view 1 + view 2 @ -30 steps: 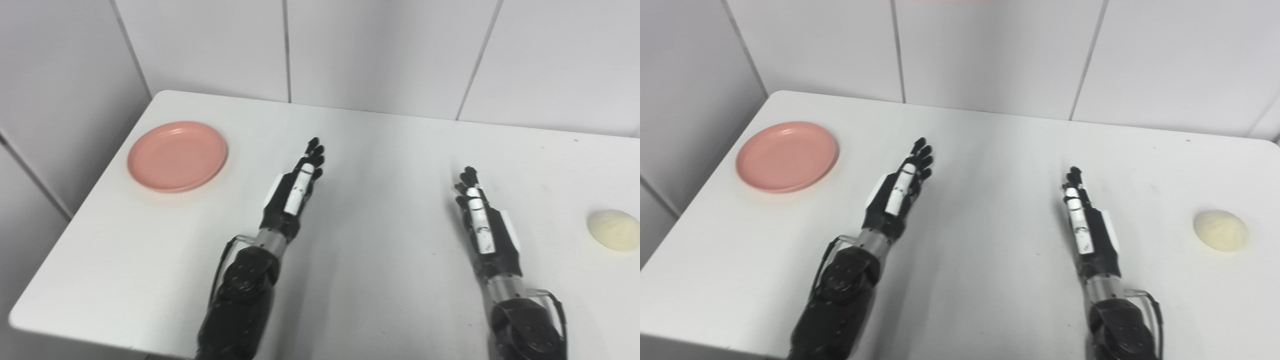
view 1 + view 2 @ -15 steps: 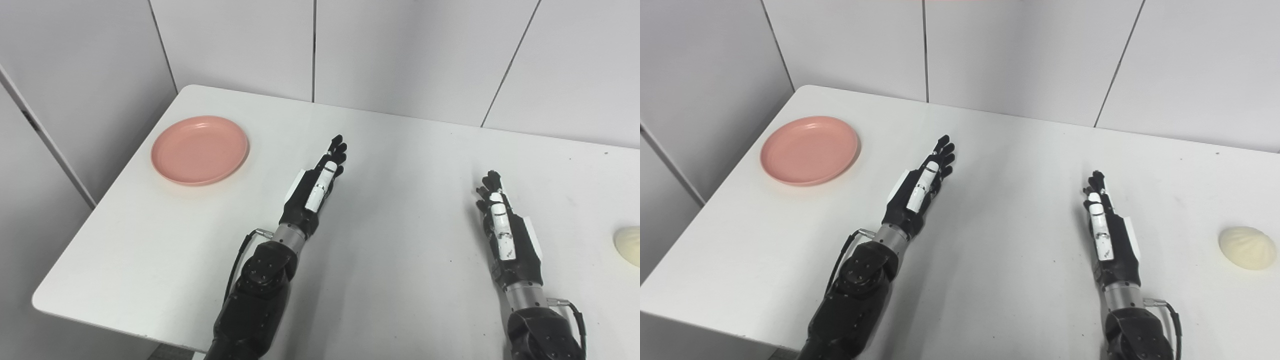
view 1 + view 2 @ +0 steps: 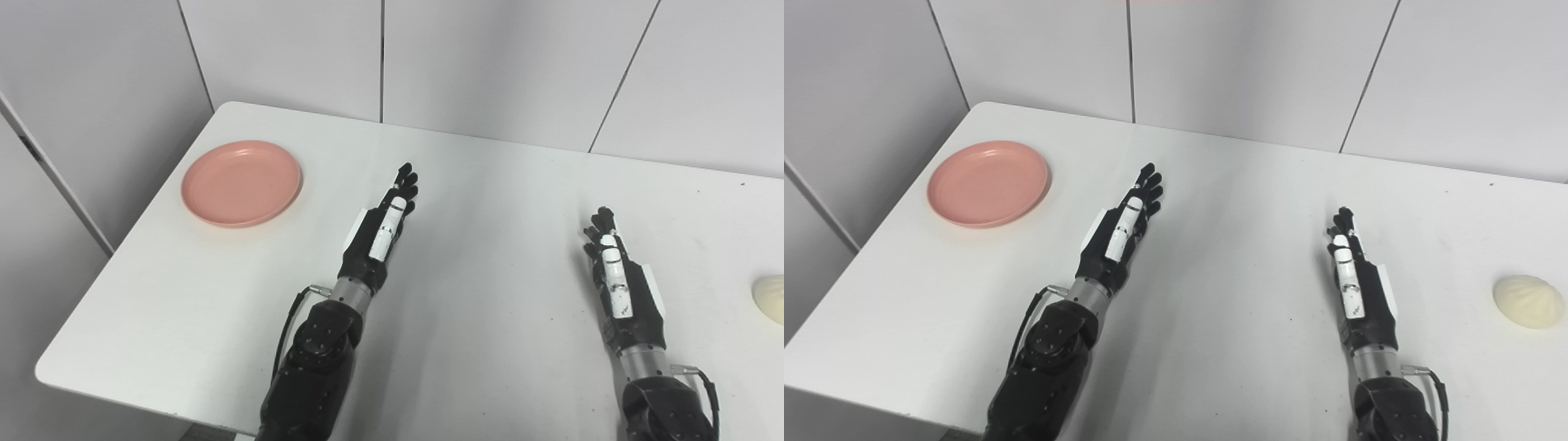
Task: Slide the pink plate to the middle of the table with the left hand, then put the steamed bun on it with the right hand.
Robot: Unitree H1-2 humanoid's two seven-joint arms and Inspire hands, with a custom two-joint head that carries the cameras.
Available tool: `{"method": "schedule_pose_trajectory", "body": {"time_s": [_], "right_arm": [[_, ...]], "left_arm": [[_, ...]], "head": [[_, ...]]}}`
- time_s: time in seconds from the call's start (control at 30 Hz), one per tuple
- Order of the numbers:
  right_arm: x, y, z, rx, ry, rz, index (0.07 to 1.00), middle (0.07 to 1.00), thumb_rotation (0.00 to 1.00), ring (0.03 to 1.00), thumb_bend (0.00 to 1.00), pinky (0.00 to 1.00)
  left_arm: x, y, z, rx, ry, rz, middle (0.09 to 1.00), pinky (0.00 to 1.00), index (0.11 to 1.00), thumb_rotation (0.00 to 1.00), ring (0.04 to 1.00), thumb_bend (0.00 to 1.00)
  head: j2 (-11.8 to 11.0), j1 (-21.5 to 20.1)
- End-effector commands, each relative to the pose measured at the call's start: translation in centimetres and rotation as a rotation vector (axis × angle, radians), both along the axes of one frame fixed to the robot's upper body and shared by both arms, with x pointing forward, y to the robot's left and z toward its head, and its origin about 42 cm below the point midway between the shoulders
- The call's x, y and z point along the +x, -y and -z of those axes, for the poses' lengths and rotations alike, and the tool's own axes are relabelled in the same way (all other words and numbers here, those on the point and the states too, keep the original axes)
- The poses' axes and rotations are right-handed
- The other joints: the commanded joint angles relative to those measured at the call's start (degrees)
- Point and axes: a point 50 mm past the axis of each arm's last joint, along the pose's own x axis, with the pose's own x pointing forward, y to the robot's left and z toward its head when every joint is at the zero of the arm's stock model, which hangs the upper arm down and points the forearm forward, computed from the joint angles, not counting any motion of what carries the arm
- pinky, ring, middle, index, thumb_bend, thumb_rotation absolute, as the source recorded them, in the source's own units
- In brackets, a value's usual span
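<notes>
Pink plate [image 3: 988,182]: sits untouched at the far left of the white table [image 3: 1225,343], near its left edge and well apart from both hands.
Left hand [image 3: 1119,233]: empty, fingers stretched out straight and edge-up over the table, right of the plate, aimed toward the far side.
Right hand [image 3: 1352,275]: empty too, fingers extended, waiting right of centre.
Steamed bun [image 3: 1527,301]: rests at the far right, apart from the right hand.
Step in hand: judged to be the very start, with the plate not yet reached.
Next move: the left hand must likely swing left to the plate's rim, then draw it toward the middle.
</notes>
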Motion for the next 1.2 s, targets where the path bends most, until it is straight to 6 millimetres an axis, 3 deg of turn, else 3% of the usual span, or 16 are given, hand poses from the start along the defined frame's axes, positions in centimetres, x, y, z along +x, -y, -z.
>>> {"method": "schedule_pose_trajectory", "body": {"time_s": [0.0,0.27,0.6,0.9,1.17], "right_arm": [[-1.0,1.0,1.8,-0.005,-0.057,0.014,1.0,1.0,1.0,1.0,0.14,1.0],[-0.9,1.4,1.7,-0.005,-0.066,0.027,1.0,1.0,1.0,1.0,0.14,1.0],[-0.6,2.0,1.9,0.006,-0.052,0.014,1.0,1.0,1.0,1.0,0.16,1.0],[-0.6,2.3,1.5,0.009,-0.052,0.013,1.0,1.0,1.0,1.0,0.14,1.0],[-0.5,3.1,1.4,0.007,-0.052,0.007,1.0,1.0,1.0,1.0,0.16,1.0]], "left_arm": [[0.1,0.0,-0.8,0.0,0.026,-0.026,0.977,0.99,0.99,1.0,0.978,0.4],[1.1,-1.1,-6.1,-0.02,0.18,-0.102,0.961,0.99,0.979,1.0,0.954,0.5],[-0.1,-5.6,-11.2,-0.064,0.318,-0.234,0.95,1.0,0.959,1.0,0.943,0.53],[-1.2,-9.5,-14.2,-0.085,0.427,-0.373,0.939,0.96,0.956,1.0,0.923,0.49],[-1.0,-12.4,-15.9,-0.117,0.479,-0.474,0.956,1.0,0.972,1.0,0.949,0.48]], "head": [[0.1,0.05],[0.29,0.7],[0.53,1.92],[0.84,3.43],[1.28,4.92]]}}
